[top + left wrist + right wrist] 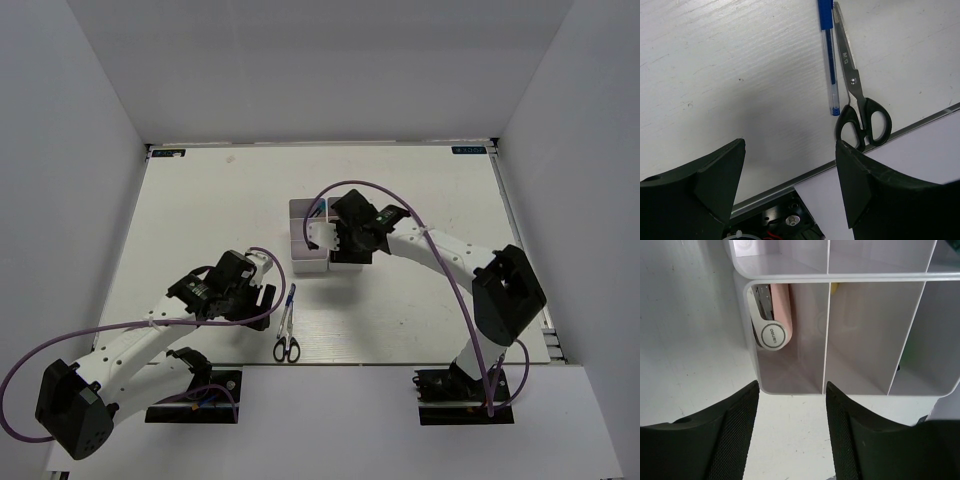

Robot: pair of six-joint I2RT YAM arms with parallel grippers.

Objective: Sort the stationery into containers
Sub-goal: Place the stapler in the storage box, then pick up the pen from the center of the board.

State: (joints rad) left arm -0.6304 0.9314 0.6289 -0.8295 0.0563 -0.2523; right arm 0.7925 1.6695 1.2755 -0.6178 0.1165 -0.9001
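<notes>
Pink-white piece (pixel 771 315) in containers (pixel 840 277); we owe scissors (pixel 855 95), pen (pixel 829 55) at table's (pixel 200 200) near edge; left gripper (pixel 790 145), right gripper (pixel 791 385) released

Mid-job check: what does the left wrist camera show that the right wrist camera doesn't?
Left wrist only: black-handled scissors and blue pen side by side near the table edge. Right wrist only: white bins, with a pink-white piece in the near-left compartment. Shared: the white table; left end effector and right end effector each open, empty.
</notes>
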